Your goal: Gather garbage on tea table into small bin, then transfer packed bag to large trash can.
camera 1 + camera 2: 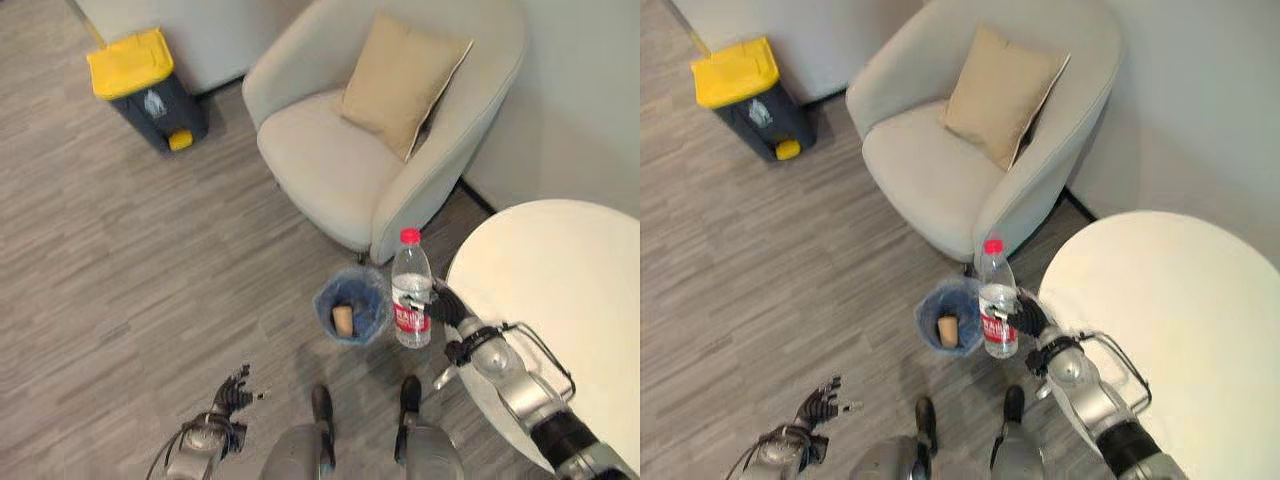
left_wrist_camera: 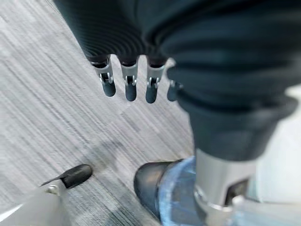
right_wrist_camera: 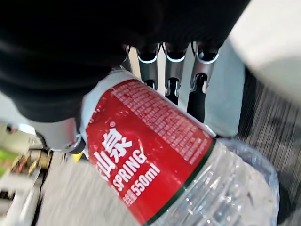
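Holding a clear water bottle (image 1: 411,289) with a red cap and red label, the right hand (image 1: 447,306) has its fingers curled around the bottle's middle. The bottle stands upright in the air, just beside the small bin (image 1: 353,307) and between the bin and the round cream table (image 1: 560,300). In the right wrist view the hand covers the top of the picture, with the fingers (image 3: 175,70) behind the bottle (image 3: 160,155) and the thumb in front of it.

The small bin sits on the grey wood floor (image 1: 120,260), lined with a blue bag, and a light brown piece of garbage (image 1: 343,320) lies inside; what it is exactly I cannot tell. The table is cut off at the right edge, and its visible top is bare.

The left hand (image 1: 230,393) hangs low near the floor, well apart from the bin, with fingers relaxed and spread, holding nothing. In the left wrist view the fingers (image 2: 130,84) point down over the floor.

Behind the bin stands a cream armchair (image 1: 330,160) with a tan cushion (image 1: 400,78) leaning on its back. Far to the left, by the wall, stands the large trash can (image 1: 148,88), dark grey, with its yellow lid closed.
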You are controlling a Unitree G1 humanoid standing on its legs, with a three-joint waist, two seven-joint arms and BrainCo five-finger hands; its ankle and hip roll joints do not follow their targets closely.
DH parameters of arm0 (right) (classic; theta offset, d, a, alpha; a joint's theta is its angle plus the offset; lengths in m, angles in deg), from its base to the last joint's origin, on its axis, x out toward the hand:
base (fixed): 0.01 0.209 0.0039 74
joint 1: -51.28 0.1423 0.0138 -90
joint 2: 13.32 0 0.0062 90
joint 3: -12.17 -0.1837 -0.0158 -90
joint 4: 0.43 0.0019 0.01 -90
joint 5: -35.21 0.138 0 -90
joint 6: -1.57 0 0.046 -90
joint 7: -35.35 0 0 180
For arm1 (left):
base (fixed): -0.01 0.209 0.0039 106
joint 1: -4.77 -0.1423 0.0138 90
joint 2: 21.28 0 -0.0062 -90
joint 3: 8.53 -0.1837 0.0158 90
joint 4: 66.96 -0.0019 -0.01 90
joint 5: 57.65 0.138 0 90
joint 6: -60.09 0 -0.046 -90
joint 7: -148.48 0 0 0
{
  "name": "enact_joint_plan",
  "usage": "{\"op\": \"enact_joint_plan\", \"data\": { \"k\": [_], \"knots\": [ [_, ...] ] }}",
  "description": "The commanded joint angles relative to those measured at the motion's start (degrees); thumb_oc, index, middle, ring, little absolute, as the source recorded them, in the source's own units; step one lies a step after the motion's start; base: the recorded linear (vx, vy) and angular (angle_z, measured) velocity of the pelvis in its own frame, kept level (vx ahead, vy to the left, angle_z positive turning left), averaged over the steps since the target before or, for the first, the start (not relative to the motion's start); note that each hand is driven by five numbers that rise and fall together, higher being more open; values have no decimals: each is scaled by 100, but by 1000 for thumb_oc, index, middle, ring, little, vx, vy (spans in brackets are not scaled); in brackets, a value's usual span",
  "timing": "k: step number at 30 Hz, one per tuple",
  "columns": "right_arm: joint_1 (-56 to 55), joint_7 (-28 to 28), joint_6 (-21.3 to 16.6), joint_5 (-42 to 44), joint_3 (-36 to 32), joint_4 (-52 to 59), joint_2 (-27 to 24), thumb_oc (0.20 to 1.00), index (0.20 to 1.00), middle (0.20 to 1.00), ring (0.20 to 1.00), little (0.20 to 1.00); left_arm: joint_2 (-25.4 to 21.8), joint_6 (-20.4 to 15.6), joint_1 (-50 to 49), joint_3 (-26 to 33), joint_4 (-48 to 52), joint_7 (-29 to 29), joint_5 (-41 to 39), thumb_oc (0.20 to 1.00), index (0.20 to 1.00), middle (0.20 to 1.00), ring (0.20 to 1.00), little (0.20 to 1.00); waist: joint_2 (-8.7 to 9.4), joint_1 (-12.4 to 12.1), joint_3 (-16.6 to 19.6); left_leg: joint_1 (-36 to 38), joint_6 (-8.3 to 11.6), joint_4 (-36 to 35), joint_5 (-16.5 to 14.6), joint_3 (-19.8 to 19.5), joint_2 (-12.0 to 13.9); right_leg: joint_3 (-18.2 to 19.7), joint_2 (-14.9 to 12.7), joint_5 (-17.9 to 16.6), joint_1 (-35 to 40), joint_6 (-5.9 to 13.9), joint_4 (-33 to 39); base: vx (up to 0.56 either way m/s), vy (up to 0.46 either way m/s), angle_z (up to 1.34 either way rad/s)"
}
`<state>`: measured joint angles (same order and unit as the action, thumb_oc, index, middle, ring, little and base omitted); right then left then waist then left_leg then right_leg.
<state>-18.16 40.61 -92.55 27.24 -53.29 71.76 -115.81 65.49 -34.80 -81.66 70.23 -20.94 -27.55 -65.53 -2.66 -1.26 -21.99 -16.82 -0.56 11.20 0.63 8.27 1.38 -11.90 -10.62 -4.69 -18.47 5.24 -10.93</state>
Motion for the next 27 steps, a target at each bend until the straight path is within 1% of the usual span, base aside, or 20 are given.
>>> {"op": "enact_joint_plan", "data": {
  "k": [1, 4, 5, 9, 10, 11, 12, 13, 14, 15, 17, 18, 19, 22, 27],
  "knots": [
    [340, 418, -251, -73, 211, 355, 173, 200, 200, 200, 200, 200, -299, -197, 88, -71, 11, 328, -197, 1000, 1000, 1000, 1000, 1000, 162, -29, 17, -405, 122, 751, -741, -347, -319, 152, 13, 917, -367, -67, -655, -133, 14, 38],
    [831, 642, -207, -71, 314, 199, 263, 200, 200, 200, 200, 200, -321, -239, 263, -134, 76, 462, -418, 1000, 1000, 1000, 1000, 1000, 100, -92, -139, -1041, 120, 1184, -793, -358, -354, 177, -79, 1041, -1013, -120, -1166, -78, -14, 39],
    [979, 730, -175, -115, 366, 167, 257, 200, 200, 200, 200, 200, -330, -239, 302, -163, 107, 491, -476, 1000, 1000, 1000, 1000, 1000, 65, -121, -186, -1166, 148, 1355, -978, -386, -331, 211, -85, 1255, -1152, -101, -1384, -42, -30, 14],
    [1706, 1147, -101, -146, 423, -250, 292, 200, 200, 200, 200, 200, -370, -324, 670, -265, 178, 682, -713, 1000, 1000, 1000, 1000, 1000, -41, -175, -371, -2168, 101, 2038, -1072, -368, -308, 362, -198, 1427, -2198, -173, -2192, -78, 7, 23],
    [1957, 1280, -38, -235, 425, -385, 280, 200, 200, 200, 200, 200, -371, -327, 767, -292, 251, 707, -794, 1000, 1000, 1000, 1000, 1000, -88, -211, -399, -2628, 67, 2309, -1104, -379, -325, 415, -250, 1530, -2642, -217, -2501, -78, -4, 21],
    [2082, 1355, -1, -263, 413, -517, 255, 200, 200, 200, 200, 200, -385, -350, 808, -310, 282, 740, -828, 1000, 1000, 1000, 1000, 1000, -101, -214, -406, -2848, 54, 2453, -1122, -414, -334, 444, -280, 1577, -2866, -238, -2662, -32, -12, 17],
    [2092, 1359, -5, -262, 416, -526, 257, 200, 200, 200, 200, 200, -384, -350, 813, -309, 281, 741, -828, 1000, 1000, 1000, 1000, 1000, -98, -213, -390, -2882, 54, 2473, -1129, -413, -335, 448, -284, 1586, -2901, -238, -2683, -9, -11, 9],
    [2396, 1461, 42, -272, 429, -819, 215, 200, 200, 200, 200, 200, -414, -368, 898, -384, 360, 749, -858, 1000, 1000, 1000, 1000, 1000, -155, -238, -437, -3288, 24, 2683, -1159, -433, -364, 493, -329, 1669, -3309, -272, -2944, 4, -2, 12],
    [2408, 1464, 35, -269, 433, -832, 216, 200, 200, 200, 200, 200, -413, -368, 903, -382, 358, 749, -859, 1000, 1000, 1000, 1000, 1000, -151, -237, -416, -3327, 23, 2704, -1166, -430, -366, 499, -334, 1678, -3351, -272, -2968, 3, -5, 14],
    [2616, 1530, 69, -255, 450, -1031, 183, 200, 200, 200, 200, 200, -445, -397, 929, -444, 442, 758, -898, 1000, 1000, 1000, 1000, 1000, -185, -258, -429, -3541, 6, 2807, -1180, -436, -389, 519, -364, 1714, -3565, -282, -3098, 5, -2, 19],
    [2903, 1603, 106, -187, 456, -1349, 78, 200, 200, 200, 200, 200, -489, -407, 963, -495, 544, 741, -937, 1000, 1000, 1000, 1000, 1000, -198, -292, -376, -3918, -15, 2959, -1205, -457, -412, 582, -401, 1771, -3924, -316, -3279, 37, -4, 19],
    [3357, 1694, 149, -21, 478, -1895, -64, 200, 200, 200, 200, 200, -549, -446, 1026, -619, 634, 740, -1030, 1000, 1000, 1000, 1000, 1000, -226, -348, -379, -4372, -45, 3196, -1248, -489, -435, 663, -466, 1862, -4393, -344, -3590, 58, -8, 12],
    [3370, 1695, 143, -16, 484, -1908, -64, 200, 200, 200, 200, 200, -548, -444, 1029, -616, 637, 740, -1031, 1000, 1000, 1000, 1000, 1000, -225, -347, -370, -4394, -45, 3209, -1253, -487, -435, 667, -467, 1867, -4416, -344, -3603, 62, -11, 11],
    [3736, 1752, 147, 271, 491, -2410, -207, 200, 200, 200, 200, 200, -608, -490, 1039, -715, 826, 712, -1153, 1000, 1000, 1000, 1000, 1000, -255, -418, -364, -4748, -63, 3458, -1320, -502, -467, 721, -523, 1954, -4767, -361, -3878, 52, -4, 12],
    [4176, 1778, 154, 646, 606, -2981, -269, 200, 200, 200, 200, 200, -718, -483, 1060, -857, 988, 733, -1228, 1000, 1000, 1000, 1000, 1000, -312, -519, -331, -5184, -132, 3744, -1399, -474, -537, 781, -559, 2019, -5203, -357, -4163, 56, -6, 6]
  ]
}}
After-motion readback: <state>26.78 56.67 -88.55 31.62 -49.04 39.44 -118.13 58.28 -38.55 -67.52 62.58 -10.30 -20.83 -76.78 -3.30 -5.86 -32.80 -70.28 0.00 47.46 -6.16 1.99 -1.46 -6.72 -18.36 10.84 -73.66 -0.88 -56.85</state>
